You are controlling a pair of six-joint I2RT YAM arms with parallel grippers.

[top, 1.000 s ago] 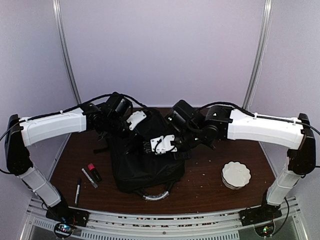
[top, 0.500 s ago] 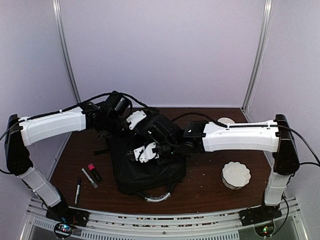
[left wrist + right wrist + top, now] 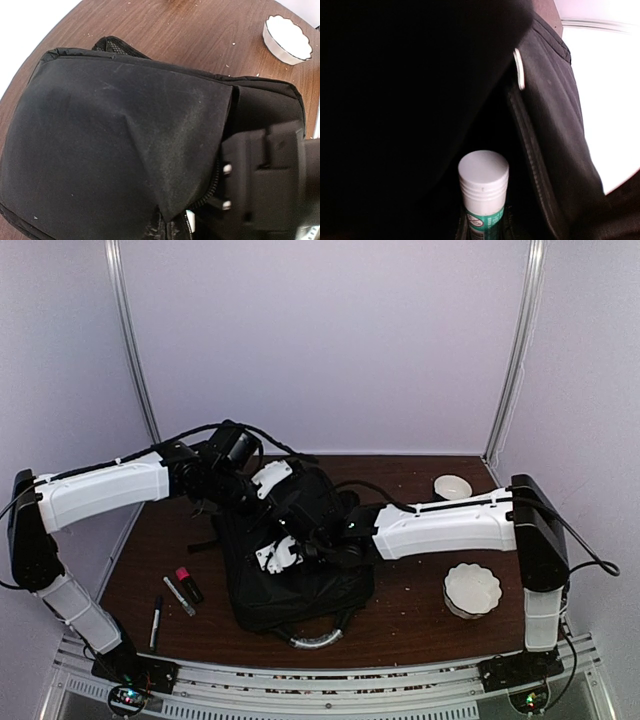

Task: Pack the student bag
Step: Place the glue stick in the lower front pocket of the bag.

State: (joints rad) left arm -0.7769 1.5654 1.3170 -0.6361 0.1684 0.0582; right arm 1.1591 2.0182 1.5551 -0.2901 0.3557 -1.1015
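Clamps fully closed with the left gripper on a fold of the student bag, pulling the black flap up off the unzipped opening. Reaches into that opening with the right gripper, fingers partly closed around a white-capped stick with a green label, cap facing up toward the wrist camera. Bag's place: middle of the brown table, between both arms, grey handle toward the bases. Right of it: scalloped white bowl, nearer; smaller white bowl, farther back; contents not discernible.
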